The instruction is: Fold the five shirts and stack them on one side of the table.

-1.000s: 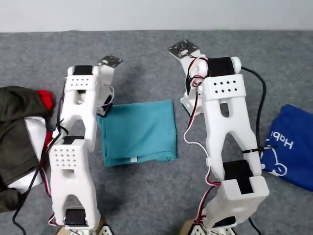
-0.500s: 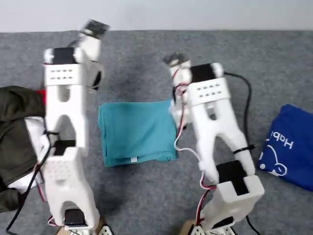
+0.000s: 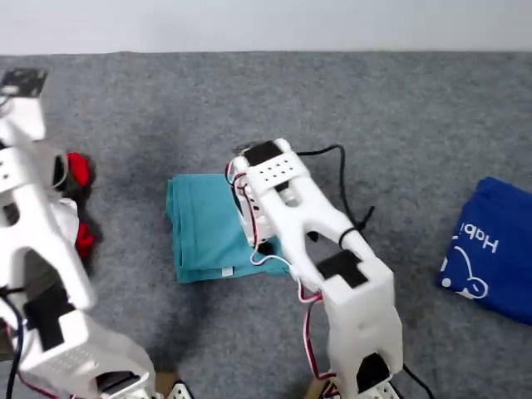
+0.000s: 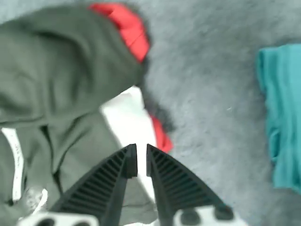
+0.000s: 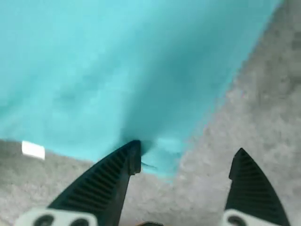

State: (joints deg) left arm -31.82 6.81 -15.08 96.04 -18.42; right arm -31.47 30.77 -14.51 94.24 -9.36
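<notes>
Spreading wide, grey felt tabletop (image 3: pixel 399 108) meets pale wall (image 3: pixel 266 25).

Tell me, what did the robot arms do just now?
The left arm swung away from the teal shirt, out over the pile of shirts. The right arm swung in over the teal shirt, jaws open at its edge. Nothing was grabbed. The teal shirt and blue shirt stayed put.
</notes>
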